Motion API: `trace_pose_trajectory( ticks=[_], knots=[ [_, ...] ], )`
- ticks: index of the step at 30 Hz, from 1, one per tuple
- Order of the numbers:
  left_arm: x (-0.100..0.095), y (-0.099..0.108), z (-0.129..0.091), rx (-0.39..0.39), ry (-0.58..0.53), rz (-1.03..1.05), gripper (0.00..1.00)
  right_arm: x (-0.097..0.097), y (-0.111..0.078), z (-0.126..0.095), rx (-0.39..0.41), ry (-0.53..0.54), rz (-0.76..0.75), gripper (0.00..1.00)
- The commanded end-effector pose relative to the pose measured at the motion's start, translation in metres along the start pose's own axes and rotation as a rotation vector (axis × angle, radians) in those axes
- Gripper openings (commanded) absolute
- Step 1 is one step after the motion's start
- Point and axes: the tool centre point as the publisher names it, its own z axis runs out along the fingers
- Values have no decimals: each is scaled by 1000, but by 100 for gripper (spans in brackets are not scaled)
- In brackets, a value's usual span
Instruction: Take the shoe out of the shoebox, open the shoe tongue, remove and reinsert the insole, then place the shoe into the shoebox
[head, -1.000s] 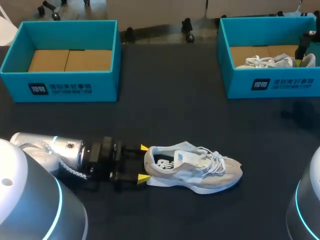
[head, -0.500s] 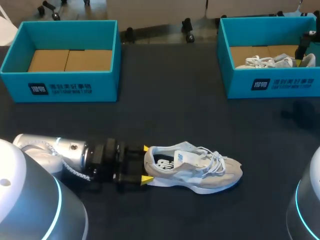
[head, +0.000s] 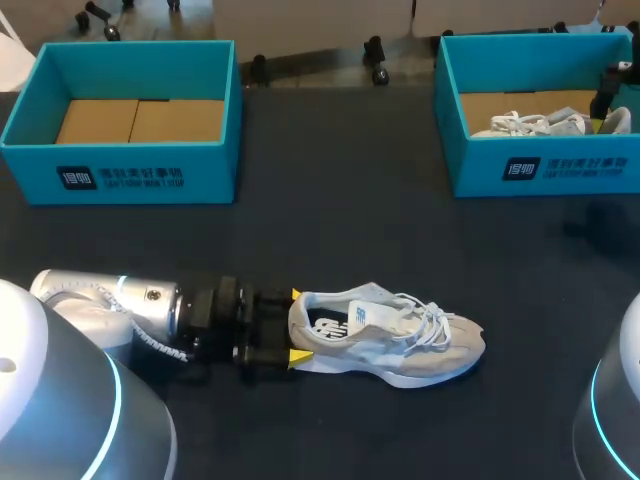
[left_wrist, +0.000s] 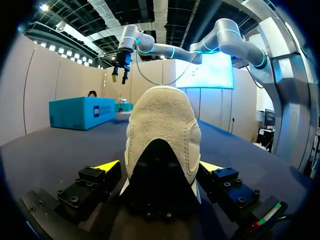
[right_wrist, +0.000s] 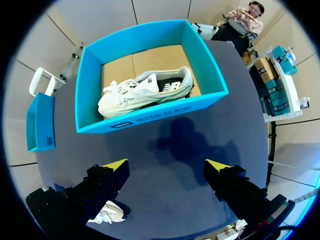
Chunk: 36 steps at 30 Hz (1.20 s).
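A grey-white sneaker stands on its sole on the dark table, toe to the right, laces loose. My left gripper is open, one yellow tip on each side of the heel. In the left wrist view the suede heel fills the gap between the fingers of the left gripper. My right gripper hangs open above the right teal shoebox, holding nothing. Seen from the right gripper, that shoebox holds a second white sneaker.
A second teal shoebox stands at the back left, with only a cardboard bottom showing inside. Dark table lies between the two boxes and ahead of the sneaker's toe. My right arm's gripper shows high above the far box in the left wrist view.
My left gripper has slid a little to the right, its fingers now further along the sides of the sneaker's heel. The sneaker and the right arm have not moved.
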Motion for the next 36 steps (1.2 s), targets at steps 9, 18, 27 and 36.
trace_pose_trajectory(
  ticks=[9, 18, 27, 36],
  knots=[
    [0, 1, 4, -14, 10, 5, 100, 0, 0, 0, -1, -1, 1, 100],
    [5, 2, 8, -23, 17, 17, 100, 0, 0, 0, -1, -1, 1, 100],
    [5, 0, 13, -18, 17, 12, 100, 0, 0, 0, -1, -1, 1, 100],
    [5, 4, 17, -23, 16, 3, 100, 0, 0, 0, -1, -1, 1, 100]
  ],
)
